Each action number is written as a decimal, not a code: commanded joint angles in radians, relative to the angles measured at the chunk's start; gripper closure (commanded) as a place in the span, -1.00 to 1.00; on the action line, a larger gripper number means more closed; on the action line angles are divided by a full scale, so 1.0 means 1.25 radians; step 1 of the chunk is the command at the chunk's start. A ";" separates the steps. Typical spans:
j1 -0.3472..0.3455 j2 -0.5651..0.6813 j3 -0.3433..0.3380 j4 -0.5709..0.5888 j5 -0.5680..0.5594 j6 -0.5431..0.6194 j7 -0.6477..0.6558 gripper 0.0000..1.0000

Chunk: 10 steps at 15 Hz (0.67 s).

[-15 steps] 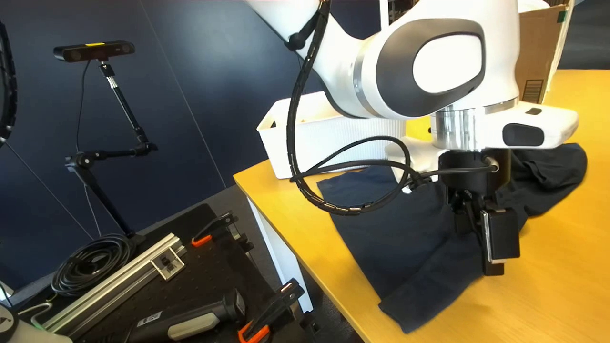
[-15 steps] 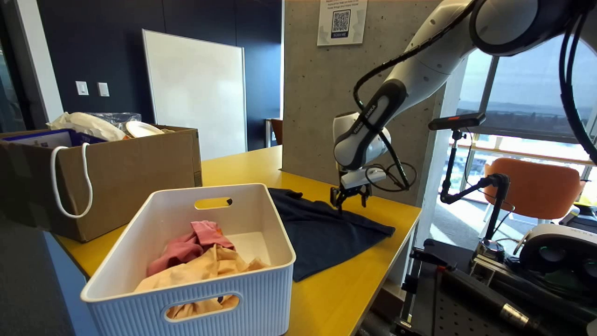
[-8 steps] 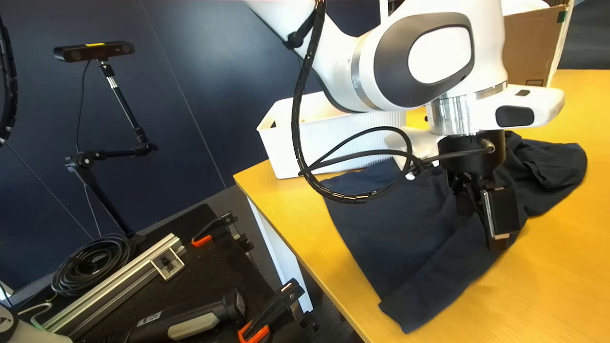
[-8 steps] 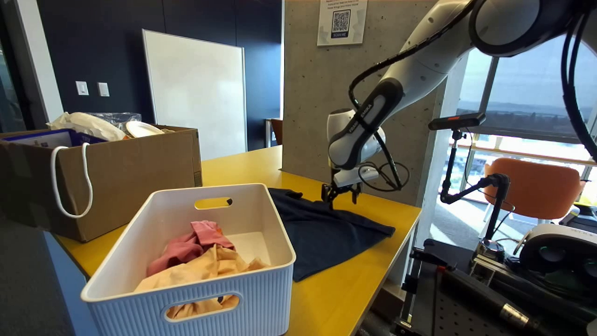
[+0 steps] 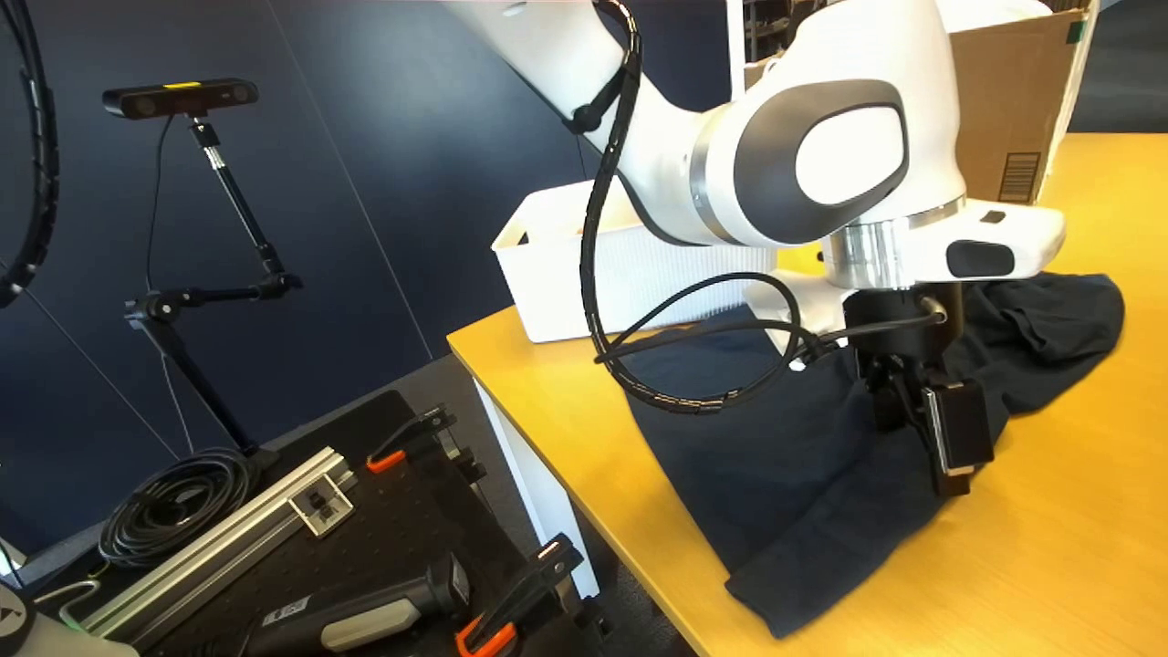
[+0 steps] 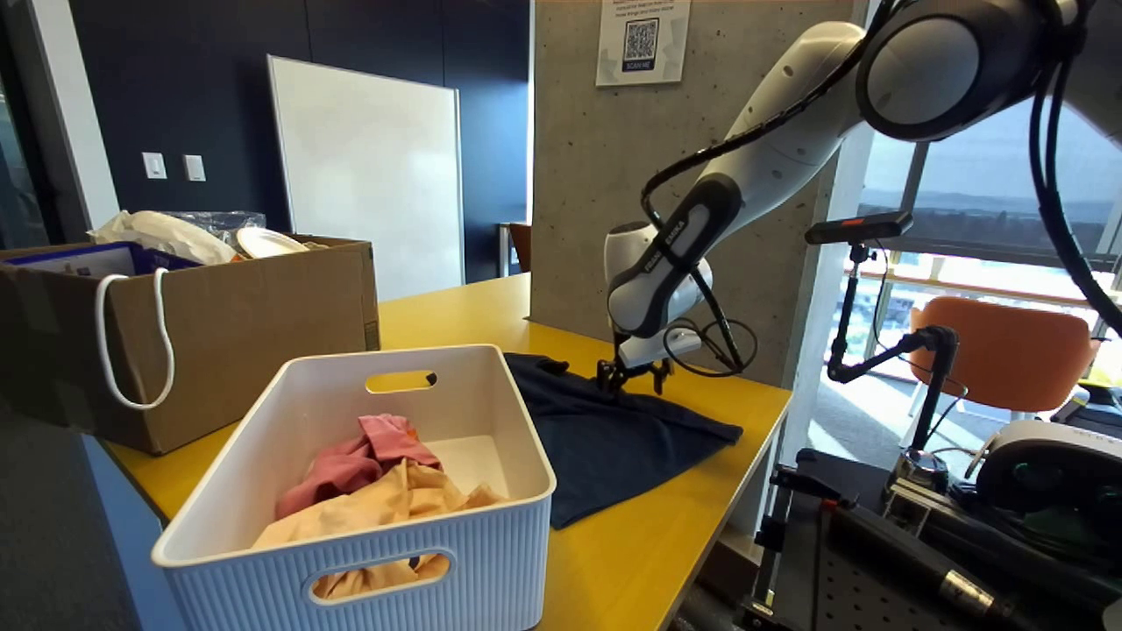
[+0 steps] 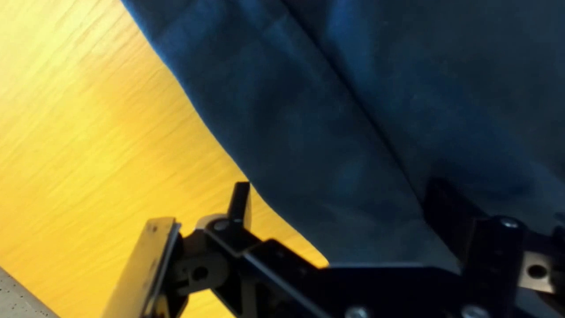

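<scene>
Down goes the arm [image 5: 812,164], lower than half a second ago! Its gripper [image 7: 337,190] hangs spread and empty, straddling an edge of the dark cloth [image 5: 776,484], lower right in an exterior view. Dipping too far could scrape the table [image 5: 1077,547]; a shallow pinch might lose the cloth. Arm slants from the top, gripper pointing down.

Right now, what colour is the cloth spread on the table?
The cloth is dark navy blue, no pattern visible; it shows best in the wrist view.
</scene>
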 commanded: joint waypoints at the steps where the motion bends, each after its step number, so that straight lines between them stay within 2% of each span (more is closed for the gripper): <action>1: 0.003 0.000 -0.006 0.003 -0.004 0.026 0.007 -1.00; 10: 0.000 0.005 -0.006 0.004 0.001 0.043 0.004 -1.00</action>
